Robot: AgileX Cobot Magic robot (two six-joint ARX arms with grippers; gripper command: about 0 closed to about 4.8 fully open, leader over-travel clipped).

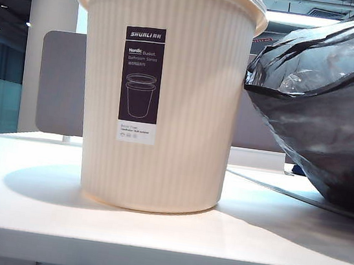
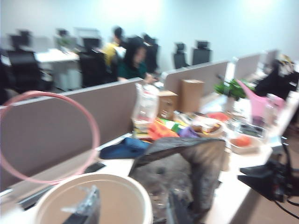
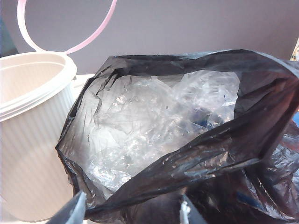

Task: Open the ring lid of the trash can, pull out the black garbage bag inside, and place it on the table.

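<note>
Black garbage bag (image 3: 196,154) out of trash can (image 3: 32,135), slumped on table (image 1: 150,233) right beside it, mouth gaping just ahead of right gripper (image 3: 131,210). 2 finger tips spread, nothing pinched.

Left gripper (image 2: 88,207) hanging over can mouth, grip state hard to call, blurry. Ring lid (image 2: 46,135) flipped up beyond it.

Bag looks thin, floppy, slick, tears easy probably. Best grab: bunched rim film.

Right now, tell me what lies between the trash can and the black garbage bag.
Almost nothing: in the exterior view the black garbage bag bulges right up to the trash can near its rim; lower down, just table with a thin cable across it.
</note>
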